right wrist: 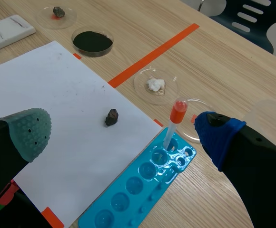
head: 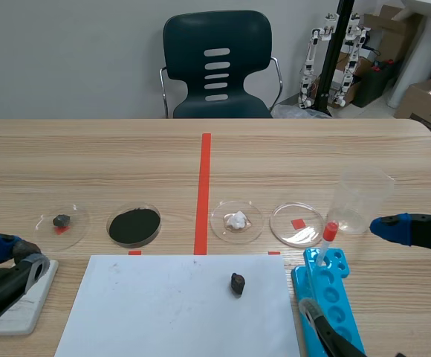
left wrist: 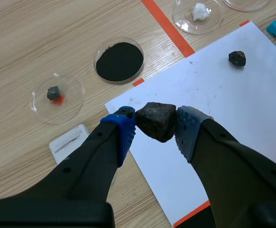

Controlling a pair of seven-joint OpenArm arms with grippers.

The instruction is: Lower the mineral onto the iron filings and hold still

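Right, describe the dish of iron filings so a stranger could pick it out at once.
Start at the orange-red tape line down the middle of the table. Four clear dishes sit in a row across it; the filings dish is just left of the line. Only it is filled with black powder.

Light wooden table (head: 89,156), marked down the middle with orange-red tape. Set across it in a row: stone dish (head: 78,223), dish of iron filings (left wrist: 119,82), dish with a white lump (head: 219,223), dish over a red square (head: 286,227), clear beaker (head: 360,201). Nearer the robot: white block (right wrist: 7,32), paper sheet (head: 148,305), blue well tray (head: 334,297).
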